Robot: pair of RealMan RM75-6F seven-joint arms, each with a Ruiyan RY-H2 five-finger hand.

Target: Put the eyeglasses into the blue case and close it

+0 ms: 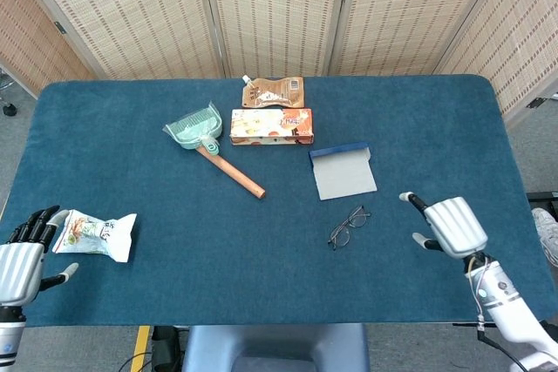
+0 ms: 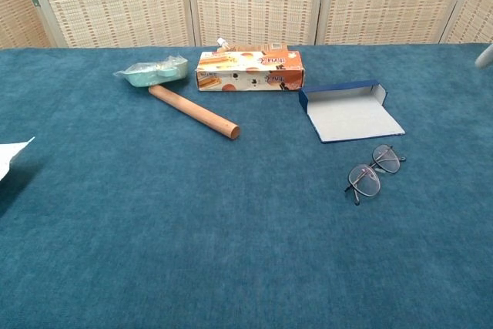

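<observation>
Reaching in from the right, my right hand [image 1: 453,226] hangs over the table [image 1: 131,128] near the eyeglasses [image 1: 349,226], well short of touching them; it holds nothing, with its fingers spread and pointing toward the frames. The eyeglasses lie folded on the cloth, just in front of the blue case [image 1: 343,172], which sits open with its pale lid flat and its dark rim toward the far side. My left hand [image 1: 24,254] hovers at the near left corner, empty with fingers apart, just beside a snack packet [image 1: 98,234].

The frames are what worry me. They are thin wire, lying flat on a napped cloth, so I judge my fingertips may slide over them or press a lens down instead of getting under a rim. Pinching a temple arm alone could let the glasses swing and twist as I lift. Even with the arms folded, they may not sit inside the shallow case, and closing the lid on a protruding arm could bend it. The case looks light; nudging it with the back of my hand could shove it toward the orange snack box [image 1: 271,125] or flip the lid.
</observation>
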